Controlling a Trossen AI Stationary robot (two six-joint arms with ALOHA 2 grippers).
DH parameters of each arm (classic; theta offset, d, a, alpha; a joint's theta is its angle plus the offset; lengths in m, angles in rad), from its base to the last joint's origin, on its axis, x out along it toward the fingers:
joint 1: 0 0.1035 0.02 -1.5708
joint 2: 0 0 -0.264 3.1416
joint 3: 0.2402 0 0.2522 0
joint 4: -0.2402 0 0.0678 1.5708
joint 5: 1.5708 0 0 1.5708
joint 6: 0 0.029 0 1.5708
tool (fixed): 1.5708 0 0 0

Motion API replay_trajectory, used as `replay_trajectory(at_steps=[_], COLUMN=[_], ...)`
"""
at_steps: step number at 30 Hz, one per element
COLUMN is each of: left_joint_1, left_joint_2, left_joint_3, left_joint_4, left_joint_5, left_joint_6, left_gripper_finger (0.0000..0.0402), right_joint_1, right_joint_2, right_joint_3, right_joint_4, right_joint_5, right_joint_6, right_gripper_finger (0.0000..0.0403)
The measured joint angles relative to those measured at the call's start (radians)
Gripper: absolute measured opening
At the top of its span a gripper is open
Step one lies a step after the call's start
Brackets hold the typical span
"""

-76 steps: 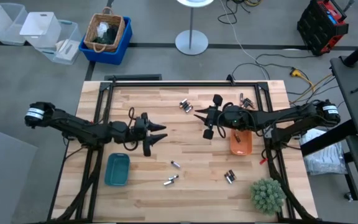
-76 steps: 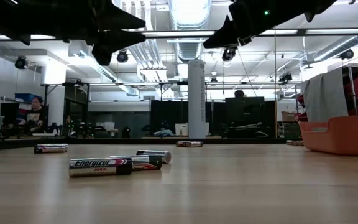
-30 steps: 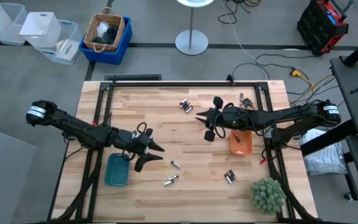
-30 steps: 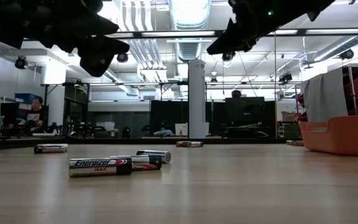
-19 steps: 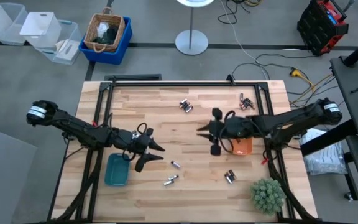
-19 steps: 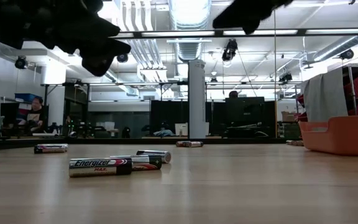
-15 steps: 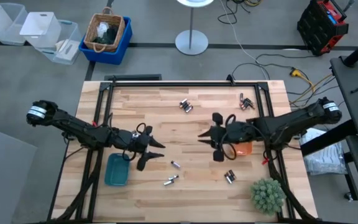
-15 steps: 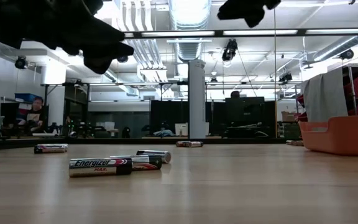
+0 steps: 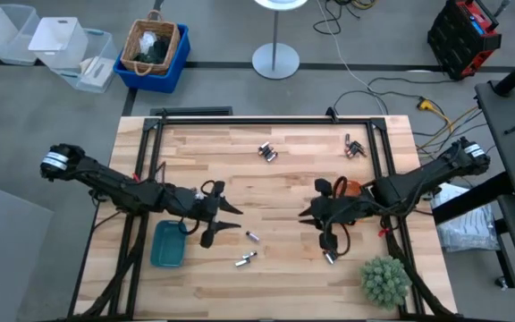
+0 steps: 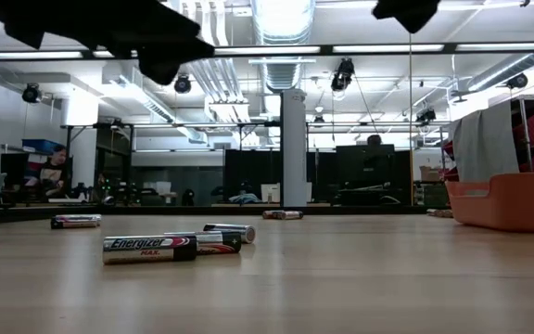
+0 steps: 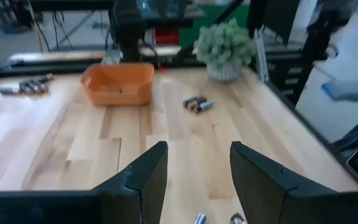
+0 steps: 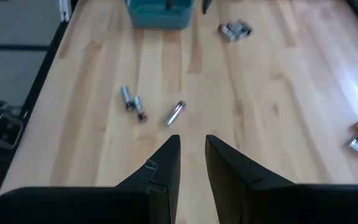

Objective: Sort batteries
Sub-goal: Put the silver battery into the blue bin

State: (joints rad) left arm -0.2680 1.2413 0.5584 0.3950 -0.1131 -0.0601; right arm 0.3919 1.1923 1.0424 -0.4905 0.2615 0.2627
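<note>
Both grippers, left [image 9: 224, 221] and right [image 9: 315, 224], hung released above scattered batteries [image 9: 245, 259], which looked light, rigid and roll-prone, best pinched across their middles.

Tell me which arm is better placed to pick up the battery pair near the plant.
Right, probably. In the high view the right tool, open and empty, sits almost over the battery pair beside the plant. The left tool, also open, hangs across the table near the teal tray.
</note>
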Motion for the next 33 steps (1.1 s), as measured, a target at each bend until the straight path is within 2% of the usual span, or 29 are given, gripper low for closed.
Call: replay_trajectory(at_steps=[7,12,16,19,25,30,33], left_joint_1=[-0.002,-0.002,-0.001,-0.002,0.0,0.002,0.004], left_joint_2=[0.164,0.285,0.355,0.392,0.456,0.5,0.521], left_joint_3=[0.083,0.139,0.152,0.155,0.152,0.165,0.172], left_joint_4=[-0.113,-0.125,-0.126,-0.124,-0.126,-0.125,-0.126], left_joint_5=[0.021,0.022,0.095,0.105,0.1,0.024,0.019], left_joint_6=[0.0,0.026,0.051,0.055,0.065,0.081,0.109], left_gripper_finger=[0.0155,0.0155,0.0155,0.0155,0.0155,0.0155,0.0155], right_joint_1=[0.038,0.043,0.043,0.049,0.052,0.051,0.051], right_joint_2=[0.0,0.0,0.0,0.0,0.0,0.0,0.0], right_joint_3=[0.0,-0.001,-0.004,-0.008,-0.01,-0.01,-0.011], right_joint_4=[-0.068,-0.162,-0.224,-0.224,-0.221,-0.196,-0.179], right_joint_5=[0.001,-0.002,-0.002,-0.003,-0.003,-0.002,0.0], right_joint_6=[0.089,0.147,0.204,0.219,0.238,0.238,0.238], right_gripper_finger=[0.0068,0.0068,0.0068,0.0068,0.0068,0.0068,0.0068])
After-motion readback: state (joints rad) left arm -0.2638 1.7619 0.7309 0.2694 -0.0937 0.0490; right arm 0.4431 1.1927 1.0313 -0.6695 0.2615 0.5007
